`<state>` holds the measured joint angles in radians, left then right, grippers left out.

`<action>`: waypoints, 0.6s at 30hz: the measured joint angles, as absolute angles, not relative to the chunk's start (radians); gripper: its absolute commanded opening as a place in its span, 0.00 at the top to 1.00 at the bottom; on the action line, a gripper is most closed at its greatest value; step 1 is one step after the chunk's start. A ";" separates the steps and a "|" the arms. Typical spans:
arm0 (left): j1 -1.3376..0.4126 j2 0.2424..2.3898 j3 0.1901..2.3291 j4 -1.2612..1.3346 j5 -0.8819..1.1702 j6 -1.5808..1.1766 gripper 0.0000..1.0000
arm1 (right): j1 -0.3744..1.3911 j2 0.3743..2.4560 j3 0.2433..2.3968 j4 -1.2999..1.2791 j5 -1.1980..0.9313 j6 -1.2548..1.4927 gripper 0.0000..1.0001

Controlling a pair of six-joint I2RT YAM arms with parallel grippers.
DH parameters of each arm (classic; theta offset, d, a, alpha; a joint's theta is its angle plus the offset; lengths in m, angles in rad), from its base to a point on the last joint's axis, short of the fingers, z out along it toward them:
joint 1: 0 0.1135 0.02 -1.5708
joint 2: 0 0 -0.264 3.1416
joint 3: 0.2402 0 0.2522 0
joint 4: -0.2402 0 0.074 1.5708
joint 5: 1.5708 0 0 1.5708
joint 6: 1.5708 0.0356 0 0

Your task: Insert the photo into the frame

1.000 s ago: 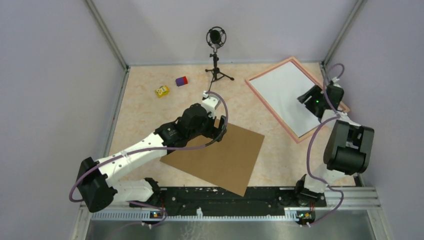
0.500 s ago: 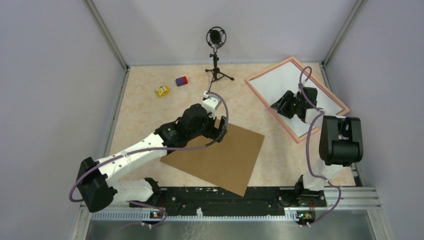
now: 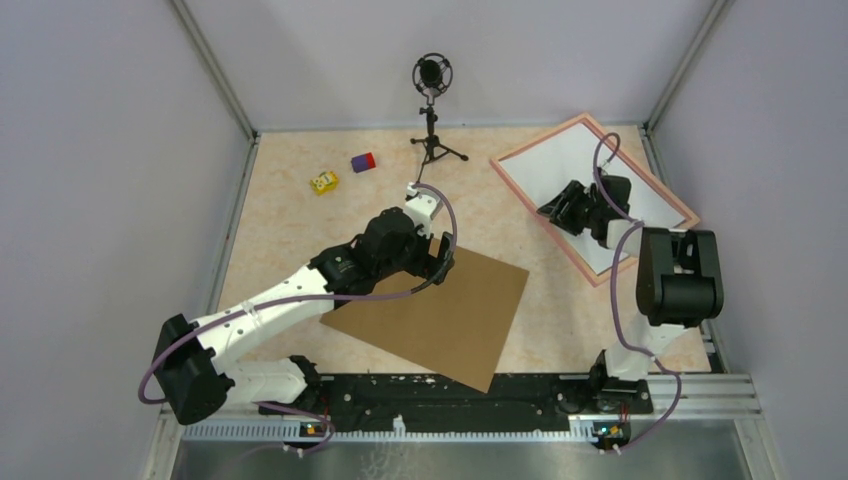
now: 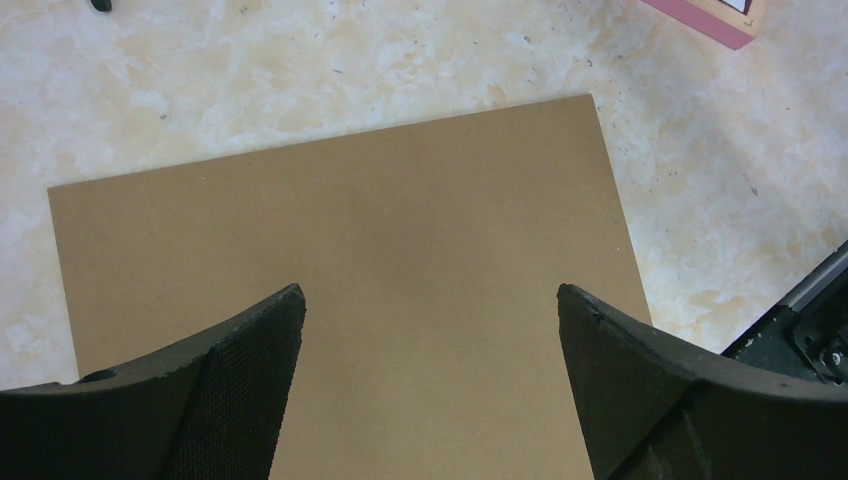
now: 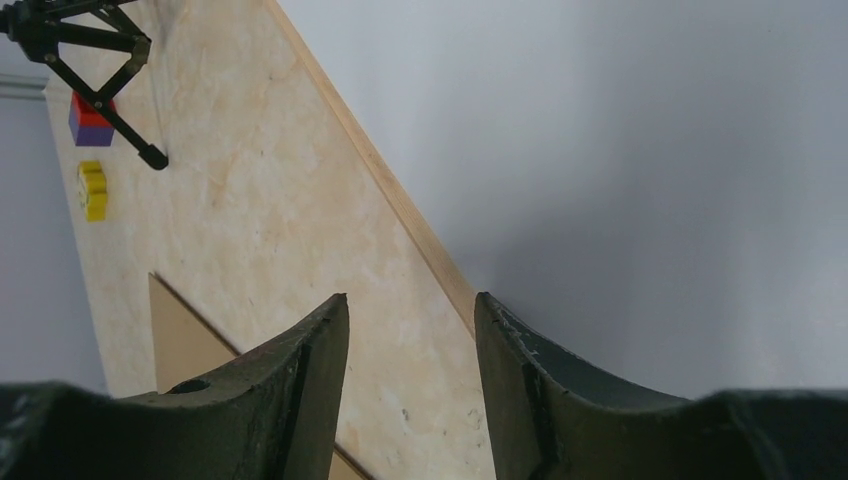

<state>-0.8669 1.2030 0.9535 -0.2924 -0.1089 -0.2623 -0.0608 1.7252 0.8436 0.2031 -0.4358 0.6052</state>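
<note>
The frame (image 3: 655, 183), with its narrow pink border, lies flat at the back right of the table. A plain white sheet (image 3: 560, 165) fills it; I cannot tell whether this is the photo face down, and no printed picture shows. My right gripper (image 3: 548, 211) hovers low over the frame's left side, pointing left. In the right wrist view its jaws (image 5: 410, 300) stand partly open with nothing between them, straddling the frame's wooden edge (image 5: 400, 200) beside the white sheet (image 5: 650, 150). My left gripper (image 3: 440, 260) is wide open (image 4: 430, 292) above the brown backing board (image 4: 400, 200), gripping nothing.
The brown backing board (image 3: 450, 310) lies at the table's centre front. A microphone on a tripod (image 3: 432, 110) stands at the back centre. A yellow block (image 3: 323, 182) and a red-and-purple block (image 3: 363, 162) sit at the back left. Walls enclose the table.
My right gripper swung from the frame's right edge across to its left side and narrowed its jaws. The left arm and the backing board stayed put.
</note>
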 measured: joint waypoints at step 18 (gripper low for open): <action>-0.868 1.203 0.953 -0.293 -0.110 -0.262 0.02 | -0.008 1.661 1.003 -0.056 -0.317 0.507 0.25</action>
<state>-0.8680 1.2030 0.9535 -0.2928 -0.1097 -0.2623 -0.0078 1.6608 1.0035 -0.0559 -0.3172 0.5068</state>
